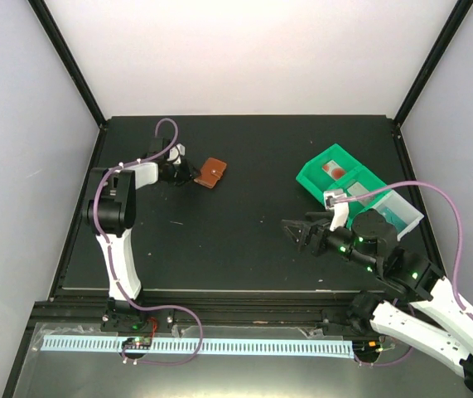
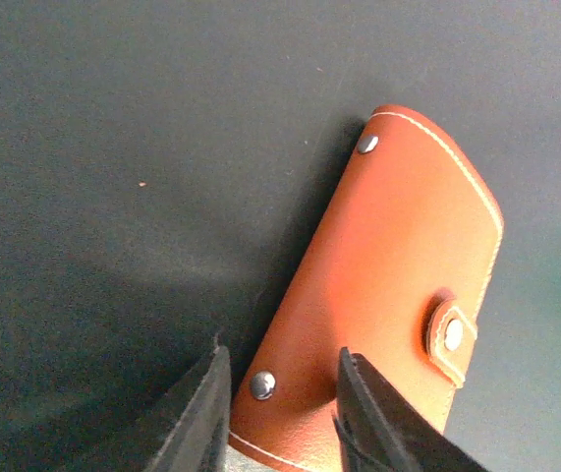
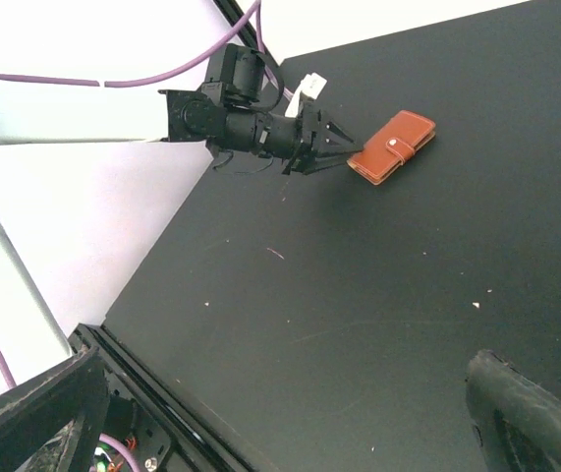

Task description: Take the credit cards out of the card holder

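Observation:
The brown leather card holder (image 1: 213, 172) lies folded shut on the black table at the back left, its snap tab (image 2: 451, 335) fastened. My left gripper (image 2: 282, 359) straddles its near corner. One finger is at the left edge and the other over the leather, with a gap still between the jaws. From the right wrist view, that gripper (image 3: 344, 147) touches the end of the card holder (image 3: 391, 147). My right gripper (image 1: 296, 235) hovers open and empty at mid-right. A white credit card with a red blot (image 1: 333, 168) lies in the green tray. Any cards inside the holder are hidden.
The green compartmented tray (image 1: 311, 178) stands at the back right with a pale blue bin (image 1: 402, 211) beside it. White walls and black posts enclose the table. A purple cable loops over each arm.

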Motion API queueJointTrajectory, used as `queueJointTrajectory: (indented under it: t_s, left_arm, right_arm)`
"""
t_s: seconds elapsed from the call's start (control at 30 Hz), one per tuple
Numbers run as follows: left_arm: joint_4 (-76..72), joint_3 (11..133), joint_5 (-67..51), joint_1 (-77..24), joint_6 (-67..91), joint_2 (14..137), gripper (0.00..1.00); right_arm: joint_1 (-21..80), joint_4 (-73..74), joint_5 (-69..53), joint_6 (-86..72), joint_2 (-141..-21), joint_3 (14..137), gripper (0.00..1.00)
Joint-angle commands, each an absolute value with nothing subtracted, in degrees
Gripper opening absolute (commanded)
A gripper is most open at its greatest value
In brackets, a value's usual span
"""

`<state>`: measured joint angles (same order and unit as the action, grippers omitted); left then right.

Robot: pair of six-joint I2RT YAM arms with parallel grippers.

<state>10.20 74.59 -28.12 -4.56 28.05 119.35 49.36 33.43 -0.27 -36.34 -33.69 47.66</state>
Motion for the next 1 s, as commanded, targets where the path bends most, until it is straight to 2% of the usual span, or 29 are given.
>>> queueJointTrajectory:
  t_s: [0.0,0.13,0.3,0.67,0.7,0.73,0.8,0.87,0.97]
  left_arm:
    - [10.63,74.89,-30.18,-4.35,29.16,121.11,0.28]
    - [11.42,73.86,-30.33,-4.34,28.6,119.65,0.14]
    - [10.53,70.4,-30.79,-4.46,29.83,115.23,0.02]
    - [4.18,57.32,-32.6,-6.61,34.39,102.92,0.02]
    - [3.31,57.19,-32.68,-6.59,34.34,102.5,0.04]
    - [2.62,57.26,-32.52,-6.65,34.2,102.3,0.1]
    - [2.11,58.11,-30.09,-6.6,33.58,102.37,0.3]
    - [1.62,59.22,-27.87,-6.62,32.84,103.08,0.42]
    - [2.97,62.82,-26.25,-6.62,31.55,105.66,0.48]
  right_arm:
    - [49.05,33.01,-0.73,-36.38,-33.42,46.52,1.0]
    - [49.07,32.29,-2.15,-36.3,-33.46,46.06,1.0]
    - [49.1,32.84,-1.62,-37.67,-33.47,45.42,1.0]
    - [49.08,35.68,-1.86,-39.19,-34.26,43.96,1.0]
    - [49.05,35.91,-2.07,-39.34,-34.2,43.88,1.0]
    - [49.09,36.02,-2.29,-39.47,-34.14,43.79,1.0]
    - [49.07,35.82,-2.82,-39.82,-34.0,43.68,1.0]
    - [49.13,35.72,-3.3,-40.02,-33.8,43.75,1.0]
    - [49.06,36.08,-3.4,-39.99,-33.52,44.18,0.99]
